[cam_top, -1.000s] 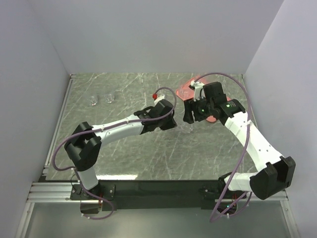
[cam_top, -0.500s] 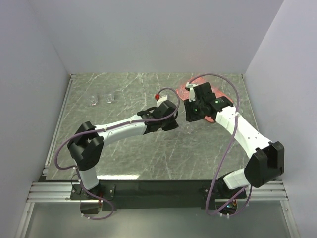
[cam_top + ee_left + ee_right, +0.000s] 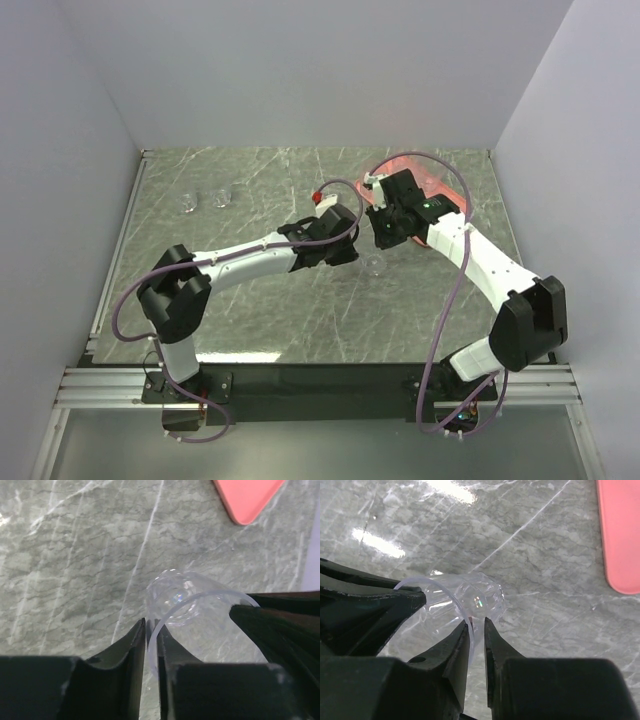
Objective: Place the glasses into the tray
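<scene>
Left gripper (image 3: 189,620) is squeezing one glass (image 3: 175,592), right gripper (image 3: 477,628) is squeezing the same glass (image 3: 482,597). The tray (image 3: 247,500) is sitting at their 1 o'clock, two loose glasses (image 3: 188,205) at 9.

Right claw (image 3: 382,238) has swung left, uncovering more tray (image 3: 440,185).

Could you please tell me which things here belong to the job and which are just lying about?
Job: glass pinched at its rim by left tool and right tool; two far-left glasses; pink tray.
Not the job: marble table; walls.
</scene>
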Controlling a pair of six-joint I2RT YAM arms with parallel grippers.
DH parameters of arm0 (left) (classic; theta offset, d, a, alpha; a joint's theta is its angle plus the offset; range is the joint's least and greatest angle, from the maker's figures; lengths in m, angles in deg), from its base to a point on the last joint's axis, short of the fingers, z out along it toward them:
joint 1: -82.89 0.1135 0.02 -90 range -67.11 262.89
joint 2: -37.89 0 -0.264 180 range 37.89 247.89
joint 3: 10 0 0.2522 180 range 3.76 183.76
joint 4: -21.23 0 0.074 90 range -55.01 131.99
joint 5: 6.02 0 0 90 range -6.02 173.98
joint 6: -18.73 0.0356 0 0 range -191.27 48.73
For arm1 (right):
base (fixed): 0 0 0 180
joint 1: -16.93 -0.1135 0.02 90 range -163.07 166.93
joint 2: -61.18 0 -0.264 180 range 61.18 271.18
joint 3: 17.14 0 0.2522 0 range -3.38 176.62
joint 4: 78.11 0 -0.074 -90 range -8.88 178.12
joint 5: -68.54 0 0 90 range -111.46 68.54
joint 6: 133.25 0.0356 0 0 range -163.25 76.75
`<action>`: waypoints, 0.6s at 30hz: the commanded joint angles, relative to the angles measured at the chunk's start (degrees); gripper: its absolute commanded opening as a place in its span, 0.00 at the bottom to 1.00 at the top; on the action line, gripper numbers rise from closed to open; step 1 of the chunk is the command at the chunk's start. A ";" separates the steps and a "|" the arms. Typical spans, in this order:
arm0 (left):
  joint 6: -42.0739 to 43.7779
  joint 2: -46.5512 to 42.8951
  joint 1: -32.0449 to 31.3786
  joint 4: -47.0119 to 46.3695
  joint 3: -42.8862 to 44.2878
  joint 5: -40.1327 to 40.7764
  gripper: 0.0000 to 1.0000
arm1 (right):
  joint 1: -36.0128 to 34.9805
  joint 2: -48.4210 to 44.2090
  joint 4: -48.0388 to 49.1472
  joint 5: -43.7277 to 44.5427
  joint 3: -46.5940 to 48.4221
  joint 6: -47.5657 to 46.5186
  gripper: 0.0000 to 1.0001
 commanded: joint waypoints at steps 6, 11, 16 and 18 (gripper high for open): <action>2.38 -7.17 -0.62 -9.05 -3.27 -2.53 0.42 | 2.74 -0.31 -1.23 -7.46 2.54 -9.04 0.00; 3.43 -9.38 -0.53 -10.80 -5.73 -2.35 0.52 | 9.76 -1.89 -2.11 -18.03 2.63 -12.13 0.00; 5.98 -12.45 -0.45 -11.16 -7.84 -1.83 0.63 | 16.63 -4.18 0.95 -24.02 0.61 -13.63 0.00; 7.38 -14.11 -0.27 -10.81 -8.46 -0.69 0.67 | 20.65 -5.23 2.80 -25.16 -0.71 -12.67 0.00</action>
